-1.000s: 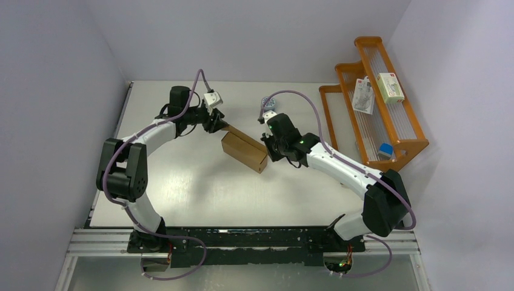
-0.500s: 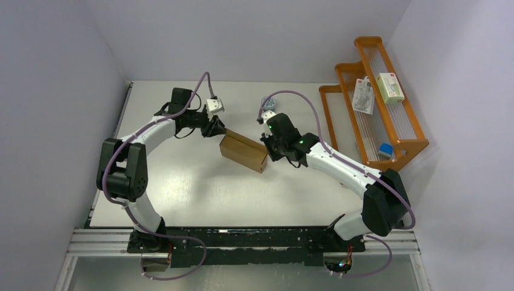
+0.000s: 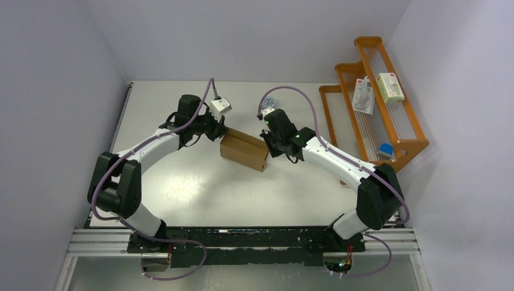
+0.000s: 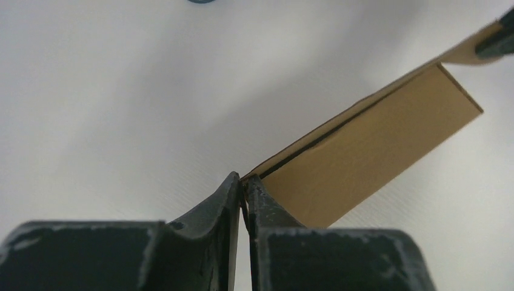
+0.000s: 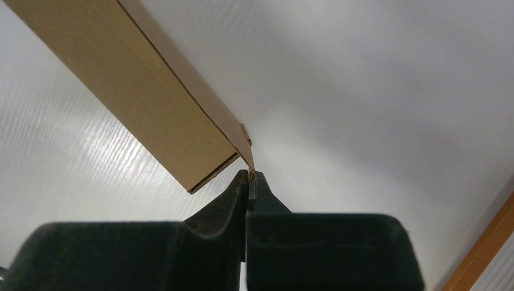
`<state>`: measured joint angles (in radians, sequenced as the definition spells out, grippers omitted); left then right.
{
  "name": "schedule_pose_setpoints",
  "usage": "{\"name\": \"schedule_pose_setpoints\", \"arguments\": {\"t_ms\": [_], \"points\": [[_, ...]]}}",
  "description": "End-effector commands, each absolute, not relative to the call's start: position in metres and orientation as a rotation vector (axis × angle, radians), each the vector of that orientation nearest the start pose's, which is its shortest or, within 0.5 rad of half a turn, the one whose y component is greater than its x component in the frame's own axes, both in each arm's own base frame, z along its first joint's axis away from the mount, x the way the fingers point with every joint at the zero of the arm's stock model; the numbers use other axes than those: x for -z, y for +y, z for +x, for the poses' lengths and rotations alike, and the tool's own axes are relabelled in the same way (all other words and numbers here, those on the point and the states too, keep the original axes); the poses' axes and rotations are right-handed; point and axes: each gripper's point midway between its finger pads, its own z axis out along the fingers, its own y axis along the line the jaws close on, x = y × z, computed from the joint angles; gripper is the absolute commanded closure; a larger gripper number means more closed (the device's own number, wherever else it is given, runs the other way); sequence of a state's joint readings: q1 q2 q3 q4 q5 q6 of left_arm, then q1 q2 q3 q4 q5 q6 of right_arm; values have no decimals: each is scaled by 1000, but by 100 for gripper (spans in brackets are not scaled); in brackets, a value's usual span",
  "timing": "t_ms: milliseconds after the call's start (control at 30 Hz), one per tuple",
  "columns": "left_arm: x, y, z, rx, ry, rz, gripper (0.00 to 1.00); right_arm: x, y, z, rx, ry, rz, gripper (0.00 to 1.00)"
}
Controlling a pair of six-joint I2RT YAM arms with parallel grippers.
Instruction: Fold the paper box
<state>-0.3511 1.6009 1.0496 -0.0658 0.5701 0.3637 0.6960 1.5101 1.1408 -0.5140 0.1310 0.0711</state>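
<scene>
The paper box [image 3: 245,150] is a small oblong box of plain brown cardboard at the middle of the table, held between the two arms. My left gripper [image 3: 220,132] is shut on the box's left end flap; in the left wrist view the thin edge sits pinched between the fingertips [image 4: 244,179], and the box body [image 4: 363,151] runs off to the upper right. My right gripper [image 3: 268,144] is shut on a small flap at the box's right end; in the right wrist view the flap tip [image 5: 246,148] sits between the jaws [image 5: 250,174].
An orange wooden rack [image 3: 371,100] stands at the right with small white packages [image 3: 390,87] and a blue item [image 3: 385,150]. A blue-and-white round tin [image 3: 269,102] lies behind the right wrist. Walls close in the left, back and right.
The box has turned to lie more level and shifted slightly. The left wrist moved right and down toward the box's end; the right wrist barely moved.
</scene>
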Motion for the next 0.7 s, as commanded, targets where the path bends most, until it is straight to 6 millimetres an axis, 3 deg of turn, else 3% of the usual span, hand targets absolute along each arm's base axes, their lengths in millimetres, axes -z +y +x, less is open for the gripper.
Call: {"name": "schedule_pose_setpoints", "arguments": {"t_ms": [0,367,667], "points": [[-153,-246,376,642,1946,723,87,-133,246,312,-234,2339,-658,100],[-161,-228,345,606,2073,275,85,-144,255,319,-260,2338,-535,100],[-158,-222,322,666,2087,131,85,-141,265,311,-286,2399,-414,100]]}}
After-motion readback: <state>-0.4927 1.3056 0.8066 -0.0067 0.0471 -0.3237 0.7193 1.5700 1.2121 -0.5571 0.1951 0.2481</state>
